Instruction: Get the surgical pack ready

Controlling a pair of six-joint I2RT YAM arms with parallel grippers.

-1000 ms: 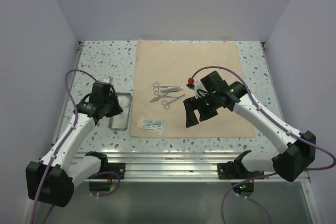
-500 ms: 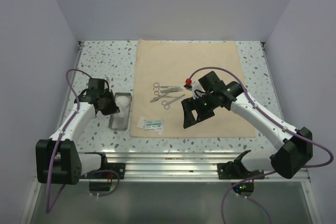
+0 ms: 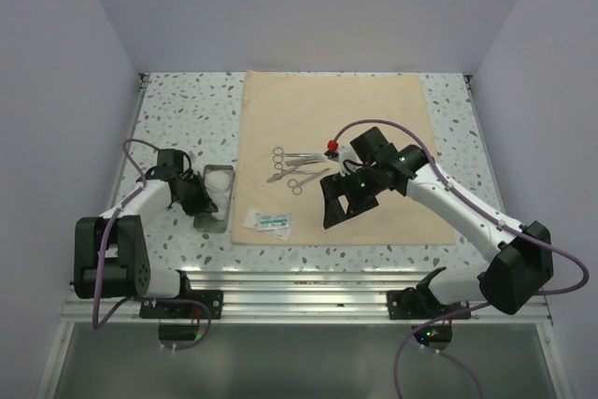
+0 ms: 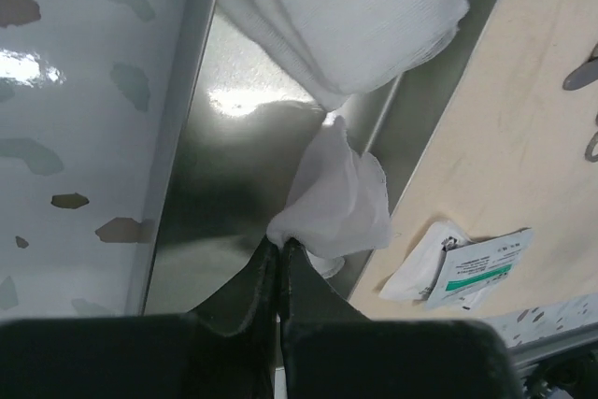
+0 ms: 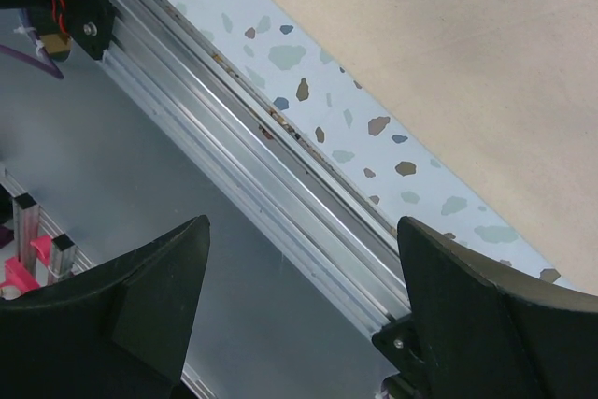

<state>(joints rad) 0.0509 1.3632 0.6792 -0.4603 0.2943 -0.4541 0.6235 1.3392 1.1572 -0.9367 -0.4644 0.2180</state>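
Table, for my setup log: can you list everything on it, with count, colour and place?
cloth: one, beige, flat at the table's centre
instruments: several, scissor-like, silver, on the cloth's left half; exact count unclear
packets: apparently two, white with green print, on the cloth's near left corner
tray: one, steel, left of the cloth
gauze stack: one, white, at the tray's far end
gauze piece: one, white, over the tray, pinched
table: one, white with speckles
left pincer: black, shut on the gauze piece
right pincer: black, open, empty, above the cloth's near part
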